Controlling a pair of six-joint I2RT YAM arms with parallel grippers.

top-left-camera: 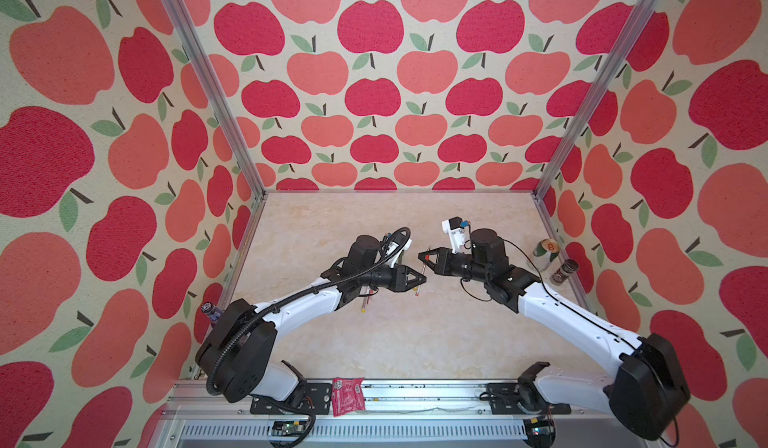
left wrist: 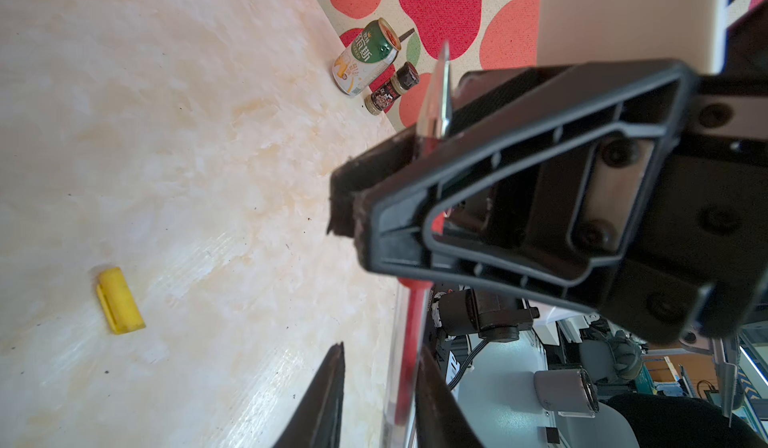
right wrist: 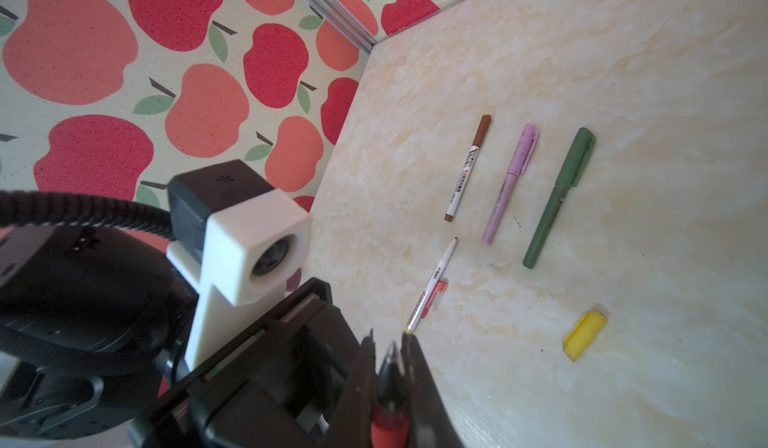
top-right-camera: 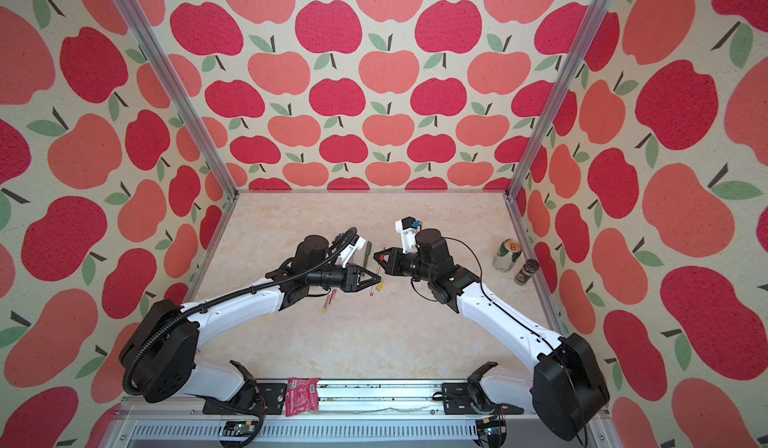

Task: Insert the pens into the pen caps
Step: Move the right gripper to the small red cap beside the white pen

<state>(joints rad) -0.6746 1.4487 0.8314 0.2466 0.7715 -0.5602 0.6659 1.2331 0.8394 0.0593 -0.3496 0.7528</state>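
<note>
Right tool (right wrist: pixel 390 338) pinches red pen (right wrist: pixel 390 383) near its tip. Left tool (left wrist: pixel 382 347) slightly spread, straddling the same pen's barrel.

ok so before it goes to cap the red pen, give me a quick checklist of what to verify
1. Right pincer shut on the red pen, tip poking out: ok.
2. Left pincer clear of that pen: not ok, it is open but the barrel runs between its fingers.
3. Red cap located: ok, lying on the table beside the white pen.
4. Which way its open end faces: cannot tell.
5. Yellow cap out of the way: ok, it lies apart.
</note>
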